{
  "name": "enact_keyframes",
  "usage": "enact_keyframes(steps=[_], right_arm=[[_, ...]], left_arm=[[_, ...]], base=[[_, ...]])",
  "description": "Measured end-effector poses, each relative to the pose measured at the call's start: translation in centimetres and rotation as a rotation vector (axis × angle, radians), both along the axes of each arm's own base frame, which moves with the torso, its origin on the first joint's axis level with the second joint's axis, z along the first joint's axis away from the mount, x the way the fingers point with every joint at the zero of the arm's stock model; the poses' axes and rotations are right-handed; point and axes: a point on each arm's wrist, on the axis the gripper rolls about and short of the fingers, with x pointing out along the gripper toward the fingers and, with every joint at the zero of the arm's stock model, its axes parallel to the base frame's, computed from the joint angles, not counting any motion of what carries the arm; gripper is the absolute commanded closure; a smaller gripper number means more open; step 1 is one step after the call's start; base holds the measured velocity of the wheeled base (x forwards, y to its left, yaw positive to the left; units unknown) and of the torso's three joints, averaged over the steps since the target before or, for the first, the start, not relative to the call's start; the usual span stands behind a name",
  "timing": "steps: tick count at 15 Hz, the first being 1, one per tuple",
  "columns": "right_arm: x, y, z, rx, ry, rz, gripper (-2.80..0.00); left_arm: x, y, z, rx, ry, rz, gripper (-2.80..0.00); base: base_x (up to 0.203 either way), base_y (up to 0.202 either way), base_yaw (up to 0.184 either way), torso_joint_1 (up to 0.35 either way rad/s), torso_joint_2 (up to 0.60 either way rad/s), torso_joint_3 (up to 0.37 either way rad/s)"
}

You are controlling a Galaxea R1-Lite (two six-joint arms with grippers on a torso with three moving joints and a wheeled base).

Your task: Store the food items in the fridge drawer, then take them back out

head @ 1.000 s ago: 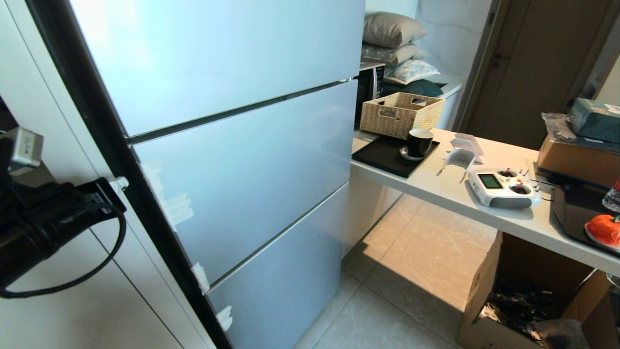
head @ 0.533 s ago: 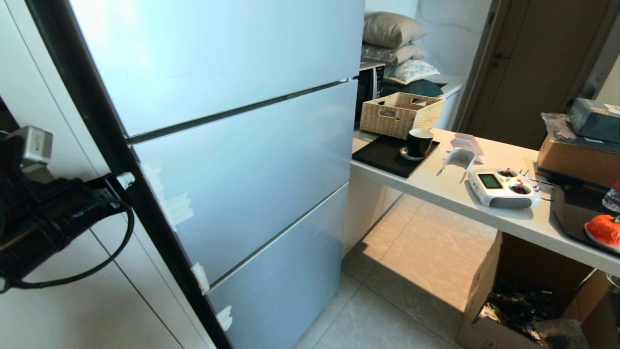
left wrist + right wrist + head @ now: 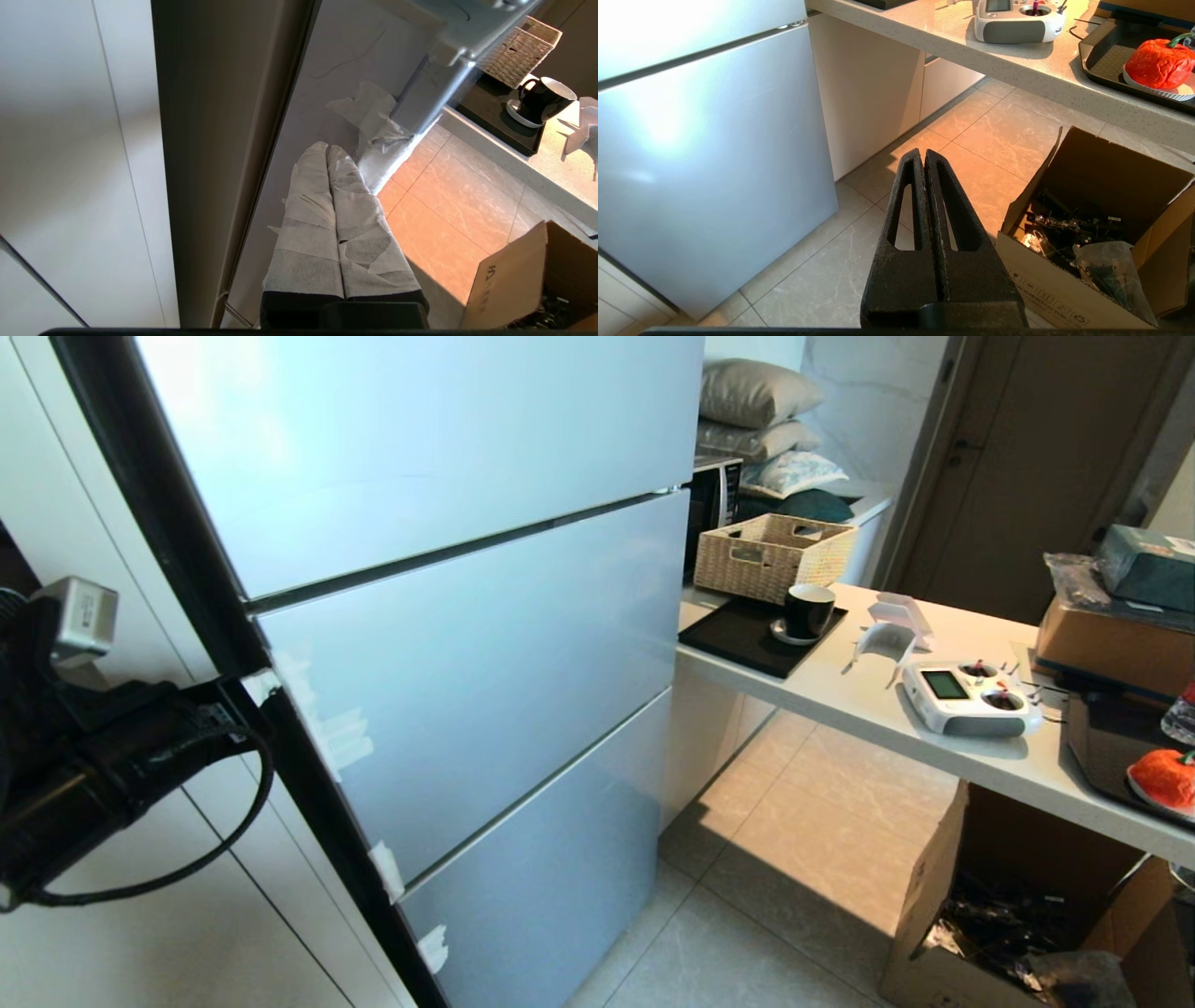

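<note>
Creeping rightward since before, the tape-wrapped left gripper [image 3: 327,151], clenched empty, meets the pale blue-grey glossy fridge's [image 3: 467,653] edge; right gripper [image 3: 923,156] hangs clenched.

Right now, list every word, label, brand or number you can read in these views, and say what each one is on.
None can be read for certain.
Cardboard box: dark printed marks on its outer flap, too partial to read.
Cardboard box front: a line of small print, too blurred to read.
Remote controller: its small screen shows nothing readable.
Grey block on the left arm: faint marks, too small to read.
Fridge: no lettering visible.
</note>
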Motion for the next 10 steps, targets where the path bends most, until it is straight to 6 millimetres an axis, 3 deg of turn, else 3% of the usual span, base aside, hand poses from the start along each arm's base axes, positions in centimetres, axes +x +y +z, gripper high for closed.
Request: enact_keyframes(steps=[10], right_arm=[[0.0, 0.0, 0.0, 0.0, 0.0, 0.0, 0.0]], left_arm=[[-0.1, -0.71, -0.31, 0.005, 0.011, -0.052, 0.0]], base=[[0.0, 0.0, 0.0, 0.0, 0.0, 0.0]])
